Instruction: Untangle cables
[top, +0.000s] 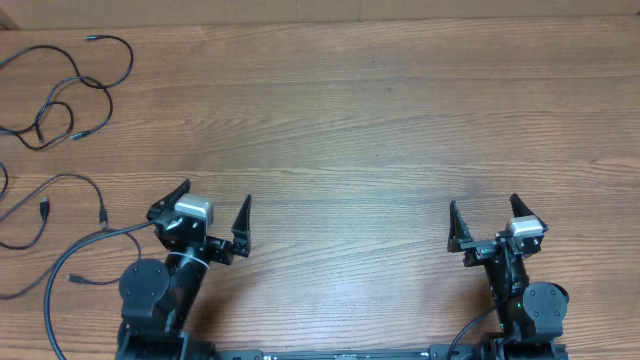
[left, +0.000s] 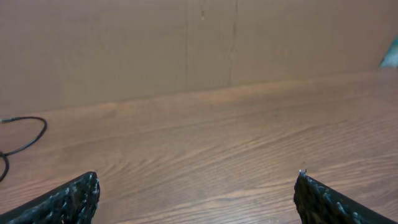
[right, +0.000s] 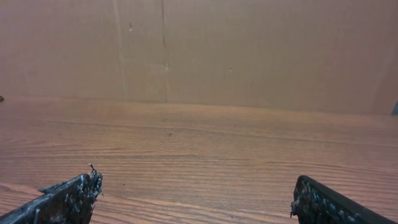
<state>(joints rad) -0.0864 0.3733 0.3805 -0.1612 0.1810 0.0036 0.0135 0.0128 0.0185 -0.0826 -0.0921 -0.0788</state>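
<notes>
Cables: loose black loops on the table's far left side, apart from both grippers.
Left gripper: fingers spread wide, holding nothing.
Right gripper: spread wide, holding nothing.

Wooden tabletop, mid-brown, grain ran L–R. Thin black cables lay flat on it at far L, in two grps. Upper grp: overlapping loops nr top-L corner, w/ a small plug end at its top. The lower grp: wider loose loops, apart from upper one, running off L edge of view. L wrist cam: one cable loop on the wood at L.
</notes>
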